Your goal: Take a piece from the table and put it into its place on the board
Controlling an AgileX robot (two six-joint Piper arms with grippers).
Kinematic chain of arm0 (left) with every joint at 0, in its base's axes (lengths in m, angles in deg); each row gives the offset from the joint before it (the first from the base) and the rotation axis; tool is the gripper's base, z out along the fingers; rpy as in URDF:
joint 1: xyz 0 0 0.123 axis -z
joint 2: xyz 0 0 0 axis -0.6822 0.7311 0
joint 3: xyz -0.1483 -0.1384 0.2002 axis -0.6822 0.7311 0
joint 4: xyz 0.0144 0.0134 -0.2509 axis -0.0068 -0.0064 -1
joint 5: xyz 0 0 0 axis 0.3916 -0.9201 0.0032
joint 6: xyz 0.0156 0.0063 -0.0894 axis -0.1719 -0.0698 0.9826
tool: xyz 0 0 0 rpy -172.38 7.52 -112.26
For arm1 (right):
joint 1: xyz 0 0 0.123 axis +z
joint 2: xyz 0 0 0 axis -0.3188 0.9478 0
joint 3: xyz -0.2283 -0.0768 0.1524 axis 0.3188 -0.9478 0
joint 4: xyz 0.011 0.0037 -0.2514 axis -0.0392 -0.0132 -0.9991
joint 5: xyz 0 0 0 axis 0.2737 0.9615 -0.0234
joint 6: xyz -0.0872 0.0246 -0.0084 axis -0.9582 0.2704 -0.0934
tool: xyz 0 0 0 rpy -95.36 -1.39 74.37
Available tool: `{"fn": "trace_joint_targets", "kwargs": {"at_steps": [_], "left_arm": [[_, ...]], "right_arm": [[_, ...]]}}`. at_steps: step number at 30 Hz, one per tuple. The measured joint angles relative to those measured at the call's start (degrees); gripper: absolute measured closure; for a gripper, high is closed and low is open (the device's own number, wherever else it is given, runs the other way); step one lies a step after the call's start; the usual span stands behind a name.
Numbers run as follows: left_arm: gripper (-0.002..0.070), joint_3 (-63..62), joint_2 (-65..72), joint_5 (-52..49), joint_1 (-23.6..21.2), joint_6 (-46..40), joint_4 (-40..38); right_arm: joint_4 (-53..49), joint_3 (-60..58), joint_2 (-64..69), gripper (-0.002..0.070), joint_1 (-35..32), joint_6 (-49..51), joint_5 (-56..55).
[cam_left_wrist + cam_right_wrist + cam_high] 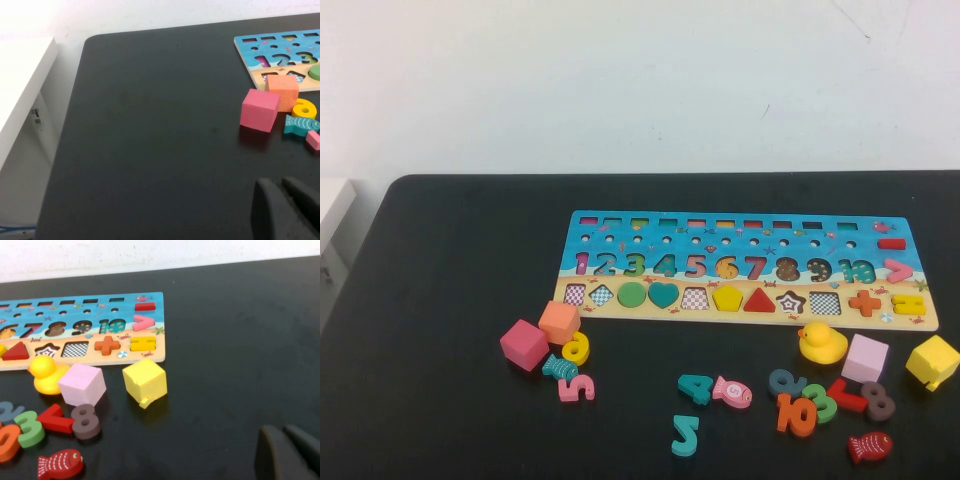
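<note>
The yellow pentagon [727,298] is seen seated in its cut-out in the board's [620,224] lower shape row, between a checkered empty slot and the red triangle [759,300]. The board lies flat on the table [450,280], towards its far side.

Just in front of the board's right end stand the duck [822,343], a lilac cube [865,359] and a yellow cube [932,361]; loose numbers and a red fish [869,447] are scattered nearer. By the board's left end a pink cube [524,344] and an orange cube [559,322] are set, the latter touching the board's edge.

The left gripper [280,210] is held well above bare table, short of the pink cube; its fingers are pressed together, holding nothing. The right gripper [282,452] is held over bare table on the near side of the yellow cube, its fingers likewise together and empty.
</note>
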Motion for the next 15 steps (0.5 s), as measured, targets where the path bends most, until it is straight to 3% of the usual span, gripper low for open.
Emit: {"fn": "trace_joint_targets", "kwargs": {"at_steps": [15], "left_arm": [[0.0676,0.00,0.00,0.00,0.00,0.00,0.00]], "right_arm": [[0.00,0.00,0.00,0.0657,0.00,0.00,0.00]]}}
